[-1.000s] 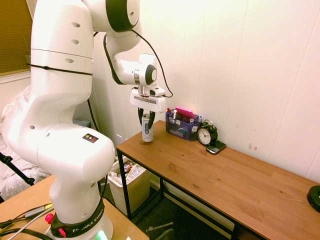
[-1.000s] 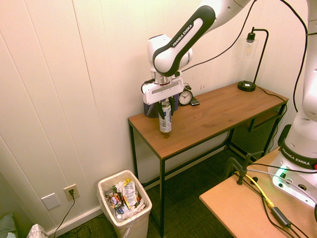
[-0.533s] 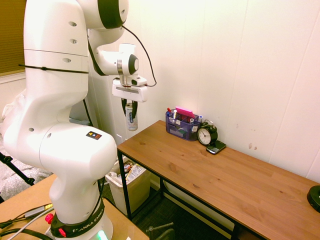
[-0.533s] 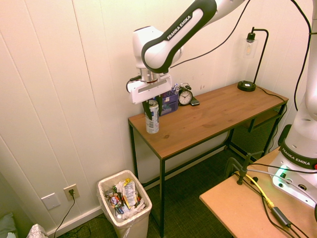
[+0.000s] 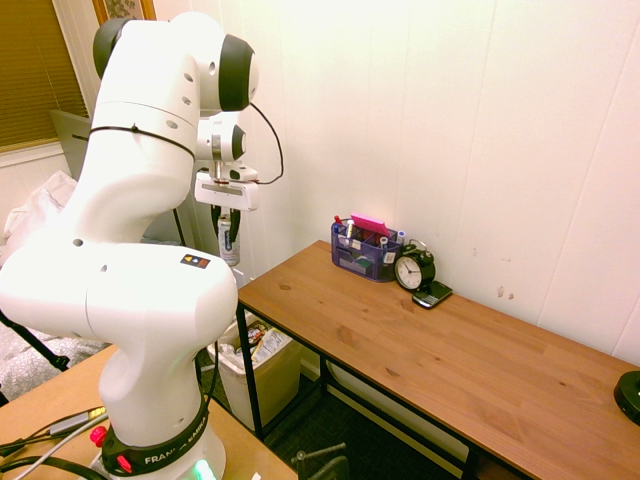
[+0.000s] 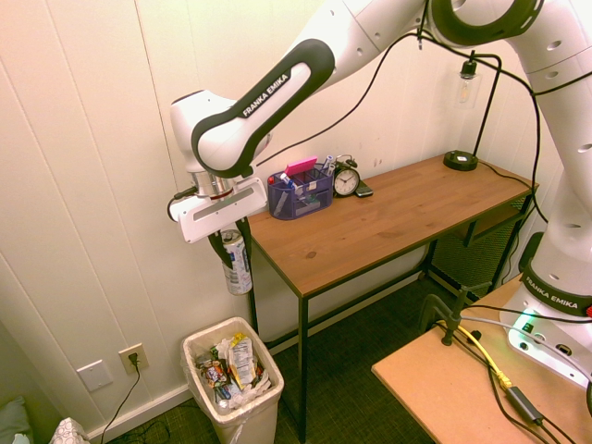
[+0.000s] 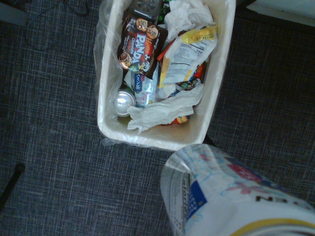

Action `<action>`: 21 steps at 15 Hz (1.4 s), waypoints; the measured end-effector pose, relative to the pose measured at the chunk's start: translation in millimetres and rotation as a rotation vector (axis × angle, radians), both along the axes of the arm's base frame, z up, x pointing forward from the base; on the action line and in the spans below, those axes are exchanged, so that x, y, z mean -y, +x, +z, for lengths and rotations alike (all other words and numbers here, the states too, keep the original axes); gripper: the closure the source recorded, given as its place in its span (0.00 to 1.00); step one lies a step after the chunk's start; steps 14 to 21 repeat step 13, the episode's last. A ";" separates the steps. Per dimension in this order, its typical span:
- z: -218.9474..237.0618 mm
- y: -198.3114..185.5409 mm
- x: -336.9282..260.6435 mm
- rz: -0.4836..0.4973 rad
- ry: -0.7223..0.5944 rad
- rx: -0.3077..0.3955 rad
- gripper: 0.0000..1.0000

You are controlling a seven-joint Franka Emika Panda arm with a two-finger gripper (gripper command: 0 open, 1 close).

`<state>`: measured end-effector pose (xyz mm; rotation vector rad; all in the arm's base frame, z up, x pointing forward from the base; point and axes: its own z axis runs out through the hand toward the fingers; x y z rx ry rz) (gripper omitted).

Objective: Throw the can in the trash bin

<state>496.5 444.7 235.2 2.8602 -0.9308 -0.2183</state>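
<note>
The can [image 6: 237,264], slim and silver with a blue print, hangs upright in the air just past the table's end. My gripper [image 6: 231,247] is shut on its upper part. In the first exterior view the can [image 5: 231,244] and the gripper [image 5: 229,227] sit close to the wall, beyond the table corner. The trash bin [image 6: 198,344], cream with a clear liner and wrappers inside, stands on the floor below and slightly to the side of the can. In the wrist view the can [image 7: 231,194] fills the lower right and the trash bin [image 7: 161,140] lies open beneath.
A wooden table [image 6: 398,217] carries a blue desk organiser [image 6: 301,192], a black alarm clock [image 6: 348,180] and a black lamp base [image 6: 460,159]. A phone [image 5: 432,294] lies by the clock. The white panelled wall is close behind the gripper. Dark carpet surrounds the bin.
The gripper lifted the can off the table end and swung it sideways past the table's edge, lowering it over the floor near the bin.
</note>
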 end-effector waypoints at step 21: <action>34.7 19.4 28.5 -0.018 0.044 0.017 0.00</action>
